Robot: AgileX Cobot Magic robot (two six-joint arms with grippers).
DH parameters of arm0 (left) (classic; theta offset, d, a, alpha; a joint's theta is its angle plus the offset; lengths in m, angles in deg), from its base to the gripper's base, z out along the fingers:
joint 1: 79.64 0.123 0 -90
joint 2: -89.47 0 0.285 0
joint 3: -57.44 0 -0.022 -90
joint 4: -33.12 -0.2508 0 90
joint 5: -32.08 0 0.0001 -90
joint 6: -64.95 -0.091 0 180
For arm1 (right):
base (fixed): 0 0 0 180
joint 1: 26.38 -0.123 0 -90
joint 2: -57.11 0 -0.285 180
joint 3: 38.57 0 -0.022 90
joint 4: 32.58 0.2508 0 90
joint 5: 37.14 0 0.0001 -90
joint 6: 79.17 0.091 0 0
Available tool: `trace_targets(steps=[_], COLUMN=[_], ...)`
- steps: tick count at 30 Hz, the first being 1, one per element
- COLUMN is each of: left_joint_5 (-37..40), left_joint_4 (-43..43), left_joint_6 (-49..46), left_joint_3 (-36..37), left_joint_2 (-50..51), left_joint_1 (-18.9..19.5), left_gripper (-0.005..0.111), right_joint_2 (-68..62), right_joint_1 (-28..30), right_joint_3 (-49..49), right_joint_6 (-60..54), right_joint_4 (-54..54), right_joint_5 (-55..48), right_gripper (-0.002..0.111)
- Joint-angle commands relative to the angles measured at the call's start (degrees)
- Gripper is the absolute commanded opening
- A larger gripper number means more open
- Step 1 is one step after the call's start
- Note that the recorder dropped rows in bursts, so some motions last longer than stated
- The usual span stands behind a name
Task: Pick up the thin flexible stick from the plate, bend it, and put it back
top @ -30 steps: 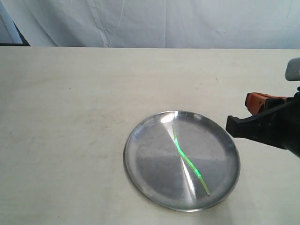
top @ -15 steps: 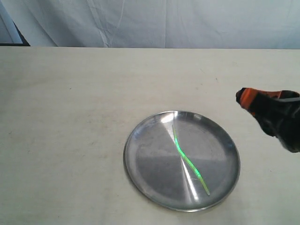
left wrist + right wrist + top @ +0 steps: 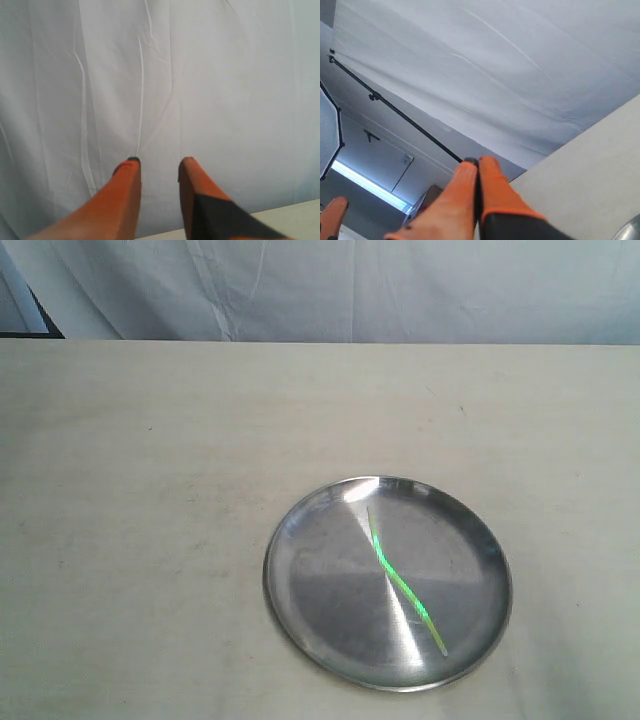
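Observation:
The round silver plate [image 3: 310,610] lies on the table at the lower middle-right of the exterior view. On it rests the thin neon-green stick [image 3: 402,583], gently S-curved, running from the plate's upper middle toward its lower right. Neither arm shows in the exterior view. In the left wrist view my left gripper [image 3: 159,161] is open, its orange fingers apart with only white curtain between them. In the right wrist view my right gripper [image 3: 478,161] is shut with its orange fingers pressed together and nothing between them; a sliver of the plate's rim [image 3: 631,231] shows at the corner.
A white curtain [image 3: 340,290] hangs behind the table's far edge. The pale tabletop [image 3: 150,490] spreads wide to the left of and behind the plate. A dark pole [image 3: 395,112] and a lit ceiling strip show beyond the right gripper.
The right arm has pulled back out of the exterior view to the right. The plate and the stick have not moved.

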Motion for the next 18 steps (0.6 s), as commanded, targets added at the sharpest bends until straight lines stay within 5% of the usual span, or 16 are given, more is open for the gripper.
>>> trace_targets(steps=[1, 18], left_joint_5=[0.59, 0.70], left_joint_4=[0.35, 0.35], left_joint_6=[-0.02, -0.02], left_joint_3=[0.33, 0.33], left_joint_2=[-0.20, -0.20], left_joint_1=[-0.01, -0.01], left_gripper=[0.028, 0.028], right_joint_2=[0.59, 0.14], right_joint_1=[5.14, 5.01], right_joint_3=[1.36, 2.07], right_joint_6=[2.70, 12.72], right_joint_4=[-0.64, -0.64], right_joint_5=[-3.96, -5.67], right_gripper=[0.000, 0.000])
